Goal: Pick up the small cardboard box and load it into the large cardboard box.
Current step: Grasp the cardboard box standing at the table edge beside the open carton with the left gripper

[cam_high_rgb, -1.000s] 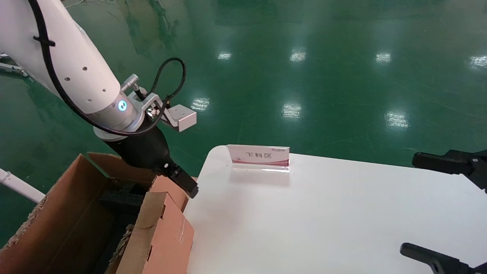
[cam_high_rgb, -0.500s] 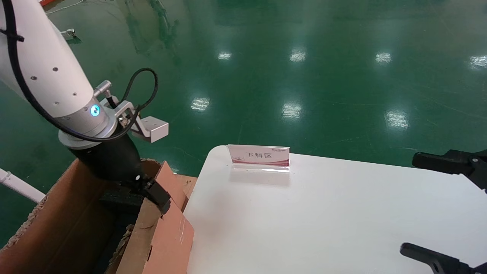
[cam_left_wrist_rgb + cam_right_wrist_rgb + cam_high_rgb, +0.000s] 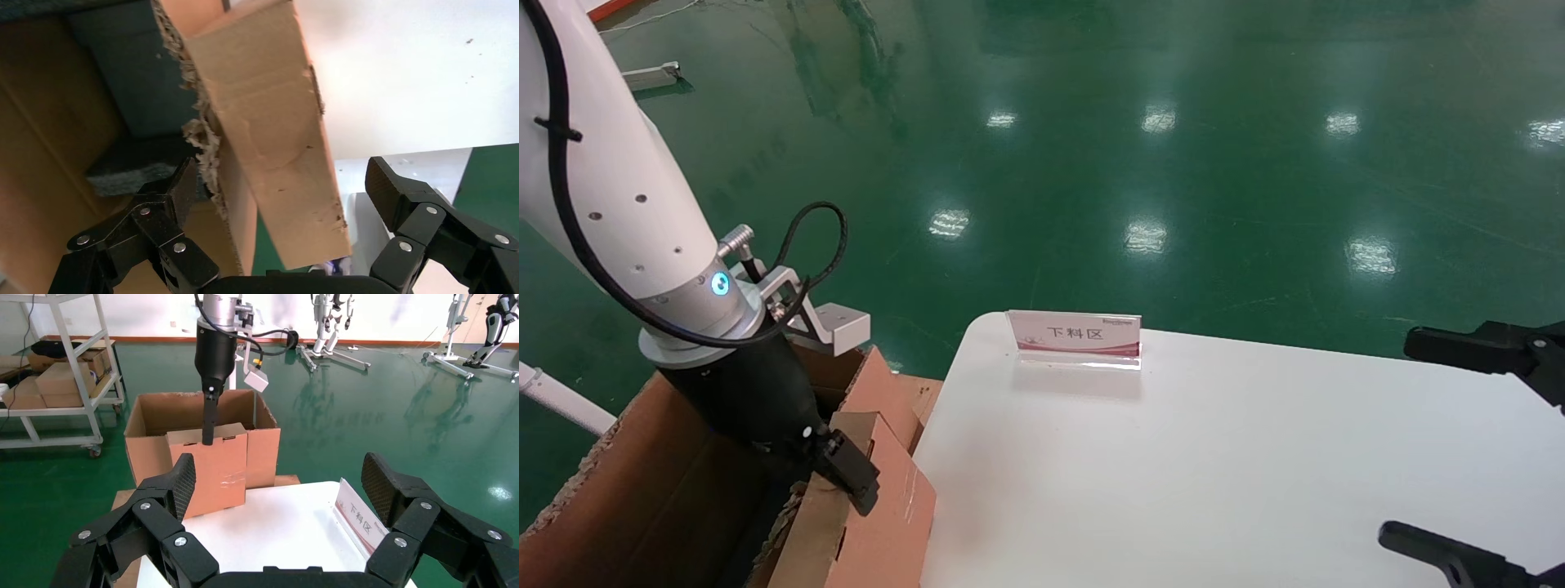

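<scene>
The large cardboard box (image 3: 641,474) stands on the floor at my left, against the white table's edge, and also shows in the right wrist view (image 3: 147,447). It has torn edges and black foam (image 3: 122,92) inside. The small cardboard box stands at its table side with a strip of clear tape on it. My left gripper (image 3: 846,478) is open and low at this small box. It straddles the small box, one finger on the large box's side and one on the table's side, and holds nothing. The small cardboard box shows in the head view and both wrist views. My right gripper (image 3: 1397,439) is open and parked over the table's right side.
The white table (image 3: 1214,457) carries a standing sign card (image 3: 1075,335) near its far edge. Green floor lies beyond. In the right wrist view a metal shelf with cartons (image 3: 61,386) stands left of the large box.
My left arm has moved from the large box's far table-side corner toward me and to the left, and has come down lower at the small box. The right arm has not moved.
</scene>
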Tool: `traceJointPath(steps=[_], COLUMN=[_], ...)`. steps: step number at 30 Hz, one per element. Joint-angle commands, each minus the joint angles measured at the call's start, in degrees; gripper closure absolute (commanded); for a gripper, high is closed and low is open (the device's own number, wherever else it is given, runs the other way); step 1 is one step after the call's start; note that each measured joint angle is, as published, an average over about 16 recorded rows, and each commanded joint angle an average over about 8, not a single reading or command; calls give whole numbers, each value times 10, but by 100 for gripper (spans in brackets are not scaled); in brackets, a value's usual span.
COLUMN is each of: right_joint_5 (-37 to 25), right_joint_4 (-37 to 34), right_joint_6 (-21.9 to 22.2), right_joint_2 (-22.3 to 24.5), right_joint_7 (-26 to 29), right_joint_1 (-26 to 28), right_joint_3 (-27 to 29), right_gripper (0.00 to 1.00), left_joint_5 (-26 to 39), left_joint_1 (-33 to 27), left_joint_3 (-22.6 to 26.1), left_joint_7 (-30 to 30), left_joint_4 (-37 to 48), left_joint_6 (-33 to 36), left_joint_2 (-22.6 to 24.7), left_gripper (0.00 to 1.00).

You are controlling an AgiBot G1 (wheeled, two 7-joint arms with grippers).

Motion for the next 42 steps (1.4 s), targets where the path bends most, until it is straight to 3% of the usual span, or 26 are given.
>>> traceJointPath(steps=[1,17,20,25,28,42], right_joint_5=[0,0,0,0,0,0], right_joint_4=[0,0,0,0,0,0], right_joint_6=[0,0,0,0,0,0], right_joint_2=[0,0,0,0,0,0], right_joint_7=[0,0,0,0,0,0], right_joint_1=[0,0,0,0,0,0], right_joint_3=[0,0,0,0,0,0], right_gripper=[0,0,0,62,100,100], left_joint_5=[-5,-1,1,3,4,5], left_joint_1=[5,41,44,48,49,53], left_joint_3=[1,13,14,15,16,17], left_joint_7=[-2,-5,-6,-6,-7,-7], left_joint_4=[-1,-2,-1,-1,0,0], left_joint_6=[-4,-28,-31,-34,-35,-38], left_joint_2=[-2,0,1,2,3,3], left_gripper=[0,0,33,96,100,100])
